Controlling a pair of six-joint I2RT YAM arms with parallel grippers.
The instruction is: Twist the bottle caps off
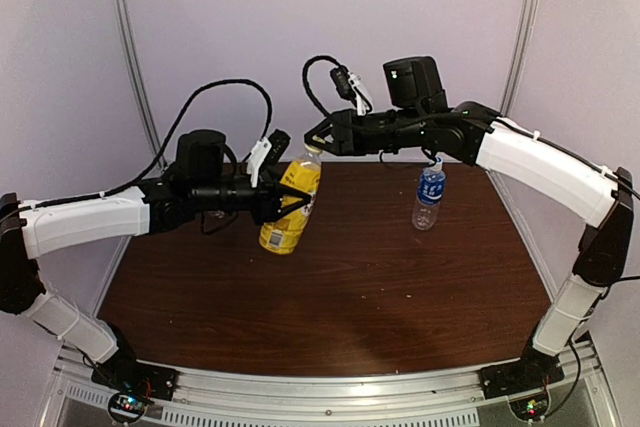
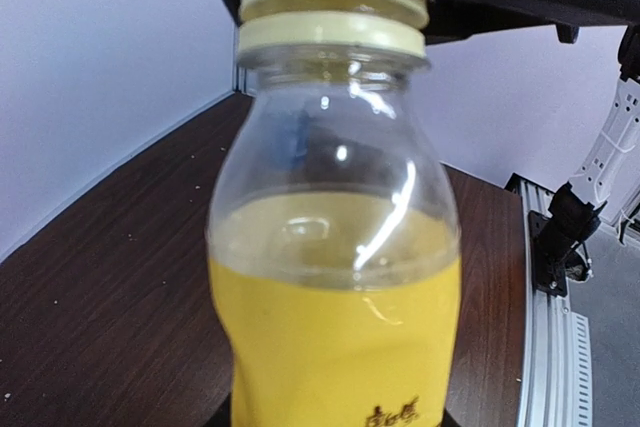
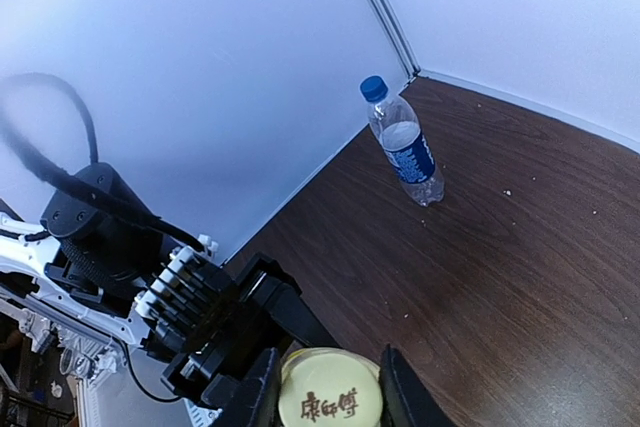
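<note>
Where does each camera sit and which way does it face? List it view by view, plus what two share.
Top external: above and behind the arms, looking down at the table; both arms show, left gripper holding the yellow bottle, right gripper at its top.
Left wrist: beside the yellow bottle, facing its side and yellow cap; own fingers hardly show.
Right wrist: above the yellow cap, looking down; own fingers flank it.
Shared: top external and right wrist both show the left arm.

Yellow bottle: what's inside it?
No drink can be made out in the yellow bottle; the yellow is its label, and above that looks empty. The cap, in the right gripper, covers its mouth; the left gripper hides its middle.
</note>
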